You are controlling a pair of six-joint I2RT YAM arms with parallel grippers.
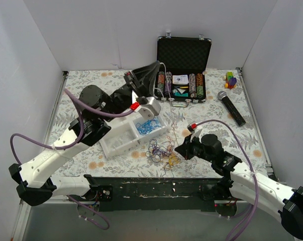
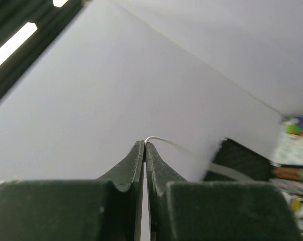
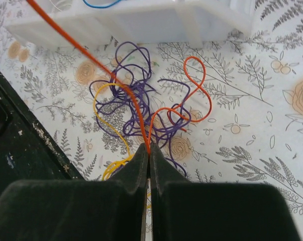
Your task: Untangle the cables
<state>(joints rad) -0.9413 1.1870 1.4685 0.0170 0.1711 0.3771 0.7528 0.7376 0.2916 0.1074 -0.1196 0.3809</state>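
Orange cable (image 3: pixel 91 57), one: I am pinching it in my right gripper's (image 3: pixel 148 150) closed tips, judging a slow pull back from the purple loops (image 3: pixel 126 83) and yellow loop (image 3: pixel 97 108) just ahead best.

The table cover (image 1: pixel 91 85) looks like smooth printed cloth or vinyl with a faint sheen. The tray (image 1: pixel 116 143) is white, slightly translucent plastic. The cables (image 3: pixel 136 95), the orange cable (image 3: pixel 56 26) and the white wire (image 2: pixel 156 139) have smooth, glossy plastic insulation. The left gripper (image 2: pixel 144 144) and right gripper (image 3: pixel 147 150) have matt, dark, faintly grainy fingers. The table's front edge (image 3: pixel 15 145) is black, scuffed and chipped. The case (image 1: pixel 184 50) is lined with textured black foam.
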